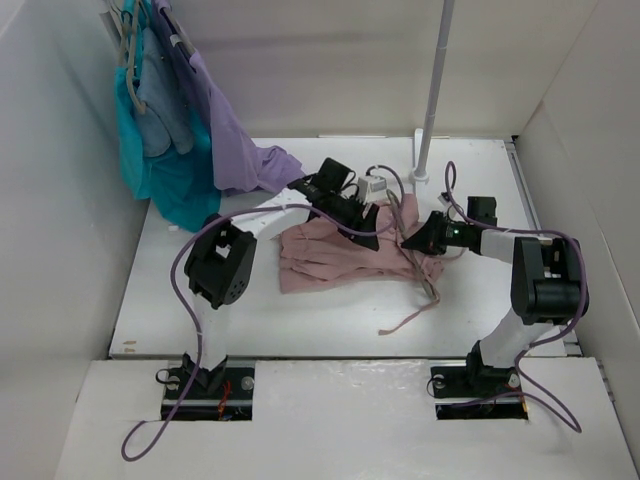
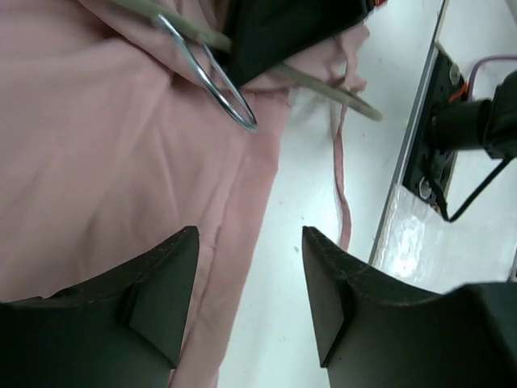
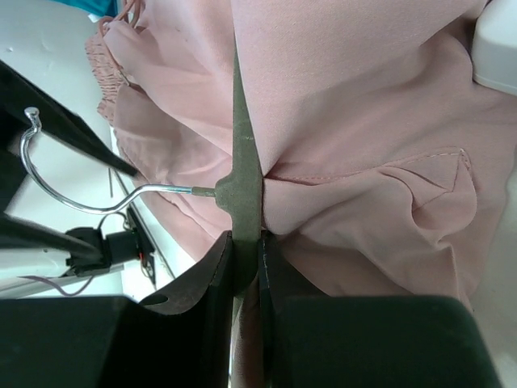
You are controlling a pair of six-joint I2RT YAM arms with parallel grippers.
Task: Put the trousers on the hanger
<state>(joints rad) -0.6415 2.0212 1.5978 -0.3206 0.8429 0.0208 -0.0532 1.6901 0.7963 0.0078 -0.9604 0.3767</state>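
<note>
Item: the trousers (image 1: 320, 258). Dusty-pink, soft thin fabric, creased, gathered elastic waistband; heaped mid-table (image 1: 200, 310), thin drawstrings (image 1: 418, 300) trailing towards the near edge.

Item: the hanger (image 3: 242, 153). Slim grey bar with bright wire hook (image 3: 73, 198); lies across the trousers, fabric bunched on both sides of the bar.

Right gripper (image 3: 246, 242): jaws clamped on the hanger bar beside the hook stem.

Left gripper (image 2: 250, 242): jaws apart, nothing between them, above the trousers' edge and bare table, near the hook.

Surroundings: teal garment (image 1: 165, 185) and lilac garment (image 1: 235, 150) hang at far left, lilac hem touching the table; white pole (image 1: 437, 80) upright behind the trousers; purple cables (image 1: 190, 260) loop along both arms.
</note>
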